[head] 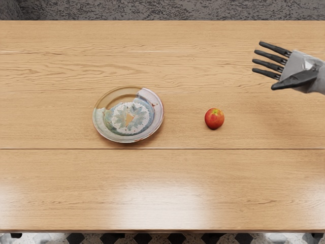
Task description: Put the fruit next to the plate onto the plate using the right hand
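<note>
Right hand (297, 72) over the worktop's (162, 188) right edge, fingers (271, 57) spread wide, holding nothing. The apple (214, 118) sits mid-worktop, clear of the plate (158, 109), on its right-edge side. From my fingers it lies toward the left and near edges. It is round, so no long axis. Hand height is hard to judge, probably raised.

No writing, label, brand or number can be read anywhere. The plate (155, 104), left of centre, carries only a painted starburst pattern; the apple (214, 118) and table (162, 188) are unmarked.
</note>
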{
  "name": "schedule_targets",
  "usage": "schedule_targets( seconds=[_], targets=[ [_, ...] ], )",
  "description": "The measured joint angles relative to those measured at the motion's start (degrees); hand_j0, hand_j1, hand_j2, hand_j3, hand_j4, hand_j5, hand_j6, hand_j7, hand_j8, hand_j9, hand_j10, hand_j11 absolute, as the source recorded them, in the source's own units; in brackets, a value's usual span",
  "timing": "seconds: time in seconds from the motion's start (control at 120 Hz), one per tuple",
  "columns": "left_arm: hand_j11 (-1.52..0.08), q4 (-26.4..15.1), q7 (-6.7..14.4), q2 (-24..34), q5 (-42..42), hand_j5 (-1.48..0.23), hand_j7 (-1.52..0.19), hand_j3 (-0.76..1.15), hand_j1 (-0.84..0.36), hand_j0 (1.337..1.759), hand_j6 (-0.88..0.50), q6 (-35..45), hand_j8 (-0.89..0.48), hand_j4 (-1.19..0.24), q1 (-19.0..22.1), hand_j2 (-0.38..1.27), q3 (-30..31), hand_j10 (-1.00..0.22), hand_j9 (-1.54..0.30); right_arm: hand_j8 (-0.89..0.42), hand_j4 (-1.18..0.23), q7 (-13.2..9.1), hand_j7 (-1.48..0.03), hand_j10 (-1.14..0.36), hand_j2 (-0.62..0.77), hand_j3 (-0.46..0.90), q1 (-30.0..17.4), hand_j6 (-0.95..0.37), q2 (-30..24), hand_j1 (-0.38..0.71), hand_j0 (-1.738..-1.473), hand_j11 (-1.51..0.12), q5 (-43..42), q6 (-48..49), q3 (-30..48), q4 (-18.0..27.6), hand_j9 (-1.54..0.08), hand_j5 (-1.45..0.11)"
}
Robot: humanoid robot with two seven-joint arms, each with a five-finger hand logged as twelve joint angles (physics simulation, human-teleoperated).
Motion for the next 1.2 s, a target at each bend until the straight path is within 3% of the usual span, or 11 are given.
schedule_targets(
  seconds=[0.233,0.408,0.533,0.65,0.792,0.917,1.058,1.2],
  targets=[
    [-0.3,0.0,0.0,0.0,0.0,-0.3,-0.3,0.0,0.07,1.658,-0.23,0.0,-0.23,-0.23,0.0,0.05,0.0,-0.23,-0.3,-0.03,-0.03,0.0,-0.04,-0.03,0.0,0.0,1.3,-0.03,0.0,-0.31,-1.658,-0.04,-4.6,0.0,0.1,0.8,-0.04,-0.04],
    [-0.3,0.0,0.0,0.0,0.0,-0.3,-0.3,0.0,0.07,1.658,-0.23,0.0,-0.23,-0.23,0.0,0.05,0.0,-0.23,-0.3,-0.03,-0.03,-0.3,-0.04,-0.03,0.0,0.0,3.1,-0.03,-1.7,-0.31,-1.658,-0.04,-20.8,0.0,3.6,11.7,-0.04,-0.04],
    [-0.3,0.0,0.0,0.0,0.0,-0.3,-0.3,0.0,0.07,1.658,-0.23,0.0,-0.23,-0.23,0.0,0.05,0.0,-0.23,-0.3,-0.03,-0.03,-7.3,-0.04,-0.03,0.0,0.0,6.0,-0.03,-2.4,-0.31,-1.658,-0.04,-29.6,-0.4,4.9,18.3,-0.04,-0.04],
    [-0.3,0.0,0.0,0.0,0.0,-0.3,-0.3,0.0,0.07,1.658,-0.23,0.0,-0.23,-0.23,0.0,0.05,0.0,-0.23,-0.3,-0.03,-0.03,-13.0,-0.04,-0.03,-0.01,0.0,7.7,-0.03,-2.1,-0.31,-1.658,-0.04,-37.2,-8.1,4.4,24.4,-0.04,-0.04],
    [-0.3,0.0,0.0,0.0,0.0,-0.3,-0.3,0.0,0.07,1.658,-0.23,0.0,-0.23,-0.23,0.0,0.05,0.0,-0.23,-0.3,-0.04,-0.04,-18.0,-0.04,-0.03,-0.01,0.0,16.9,-0.04,-0.8,-0.31,-1.658,-0.04,-42.3,-24.2,-7.6,29.1,-0.04,-0.04],
    [-0.3,0.0,0.0,0.0,0.0,-0.3,-0.3,0.0,0.07,1.658,-0.23,0.0,-0.23,-0.23,0.0,0.05,0.0,-0.23,-0.3,-0.04,-0.04,-24.0,-0.04,-0.04,-0.01,0.0,21.8,-0.04,-0.1,-0.31,-1.658,-0.05,-43.7,-33.0,-14.7,33.1,-0.05,-0.05],
    [-0.3,0.0,0.0,0.0,0.0,-0.3,-0.3,0.0,0.07,1.658,-0.23,0.0,-0.23,-0.23,0.0,0.05,0.0,-0.23,-0.3,-0.04,-0.04,-26.6,-0.05,-0.04,-0.01,0.0,32.6,-0.04,4.3,-0.31,-1.658,-0.05,-43.8,-46.1,-30.3,35.4,-0.05,-0.05],
    [-0.3,0.0,0.0,0.0,0.0,-0.3,-0.3,0.0,0.07,1.658,-0.23,0.0,-0.23,-0.23,0.0,0.05,0.0,-0.23,-0.3,-0.04,-0.04,-27.2,-0.05,-0.04,-0.01,0.0,36.6,-0.04,7.4,-0.31,-1.658,-0.05,-43.9,-55.1,-37.8,36.3,-0.05,-0.05]
  ],
)
